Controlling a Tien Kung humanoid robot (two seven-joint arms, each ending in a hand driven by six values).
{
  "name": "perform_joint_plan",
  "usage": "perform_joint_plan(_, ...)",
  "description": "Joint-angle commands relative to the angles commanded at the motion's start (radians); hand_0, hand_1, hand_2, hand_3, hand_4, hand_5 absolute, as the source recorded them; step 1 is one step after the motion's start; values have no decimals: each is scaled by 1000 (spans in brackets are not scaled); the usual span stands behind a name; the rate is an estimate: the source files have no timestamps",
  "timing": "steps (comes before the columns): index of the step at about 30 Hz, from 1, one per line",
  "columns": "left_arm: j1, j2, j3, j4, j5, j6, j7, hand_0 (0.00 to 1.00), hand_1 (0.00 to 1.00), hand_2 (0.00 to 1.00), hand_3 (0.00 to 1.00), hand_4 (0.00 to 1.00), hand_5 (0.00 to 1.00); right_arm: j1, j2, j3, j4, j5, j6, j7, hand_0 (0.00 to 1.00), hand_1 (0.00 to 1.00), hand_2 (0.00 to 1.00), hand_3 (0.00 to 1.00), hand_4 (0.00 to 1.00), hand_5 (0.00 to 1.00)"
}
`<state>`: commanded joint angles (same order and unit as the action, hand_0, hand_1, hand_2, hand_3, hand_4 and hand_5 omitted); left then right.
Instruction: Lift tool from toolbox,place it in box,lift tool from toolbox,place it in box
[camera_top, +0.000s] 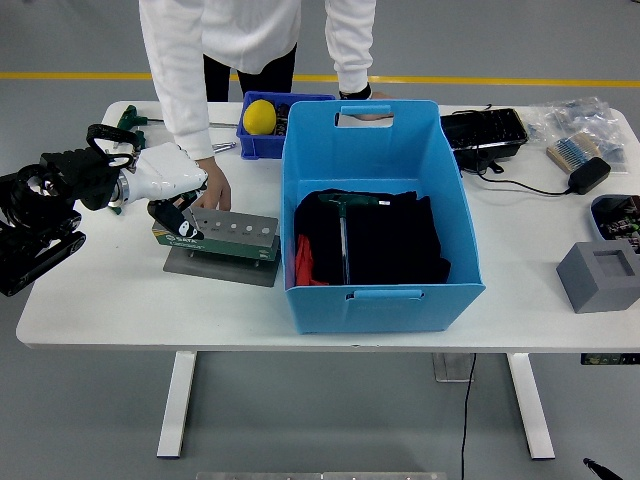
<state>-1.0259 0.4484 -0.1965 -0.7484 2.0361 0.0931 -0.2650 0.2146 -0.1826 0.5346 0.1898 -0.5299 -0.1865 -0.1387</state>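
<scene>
Curling down over the near-left end of the toolbox, the left hand has black fingers whose grasp I cannot tell. Rigid steel tools: take them by the shaft. One T-handle tool lies in the blue box, rightward.

We see bare table left of and before the tool holder. The big blue box walls its right side, nearly touching; a person's hand blocks its far edge.
</scene>
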Motion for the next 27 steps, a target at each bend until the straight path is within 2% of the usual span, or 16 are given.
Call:
perform_joint_plan(1, 1, -1, 1, 3, -3, 4, -2, 422, 225, 213, 202, 911, 651, -1, 0, 0, 0, -1, 0, 0, 620, 604, 673, 570, 829, 690)
perform_joint_plan(6, 4, -1, 7, 10, -11, 26, -11, 422, 225, 213, 202, 911, 651, -4, 1, 3, 0, -5, 0, -1, 620, 604, 673, 570, 829, 690)
perform_joint_plan(7, 4, -1, 8, 11, -11, 31, -13, 362, 185, 183, 173, 889, 586, -4, 1, 3, 0, -5, 0, -1, 620, 604, 674, 569, 828, 690)
perform_joint_plan(12, 8, -4, 12, 23, -9, 83, -29, 362, 185, 183, 173, 889, 586, -6, 2, 6, 1, -10, 0, -2, 620, 604, 674, 569, 828, 690)
perform_joint_plan(13, 9, -4, 12, 25, -10, 92, -32, 265, 131, 138, 122, 833, 482, -7, 2, 7, 1, -11, 0, -3, 620, 604, 674, 569, 828, 689)
perform_joint_plan(18, 12, -4, 12, 27, -13, 140, -53, 265, 131, 138, 122, 833, 482, -9, 3, 10, 1, -15, 0, -4, 620, 604, 674, 569, 828, 689)
perform_joint_plan(19, 13, -4, 10, 27, -17, 153, -61, 225, 98, 118, 104, 824, 465, -9, 3, 11, 1, -17, 0, -4, 620, 607, 674, 569, 828, 690)
perform_joint_plan(21, 13, -3, 7, 26, -23, 167, -70, 225, 98, 118, 104, 824, 465, -9, 3, 11, 1, -17, 0, -4, 620, 607, 674, 569, 828, 690)
perform_joint_plan(24, 24, -6, -31, 19, -30, 182, -88, 225, 98, 118, 104, 824, 465, -10, 3, 9, 0, -14, 0, -3, 620, 607, 674, 569, 828, 690)
perform_joint_plan(25, 27, -7, -47, 15, -33, 185, -92, 172, 39, 81, 70, 758, 477, -11, 3, 9, 0, -12, 0, -3, 620, 605, 674, 569, 828, 689)
perform_joint_plan(27, 34, -11, -76, 4, -40, 191, -101, 172, 39, 81, 70, 758, 477, -10, 4, 7, 0, -9, 0, -3, 620, 605, 674, 569, 828, 689)
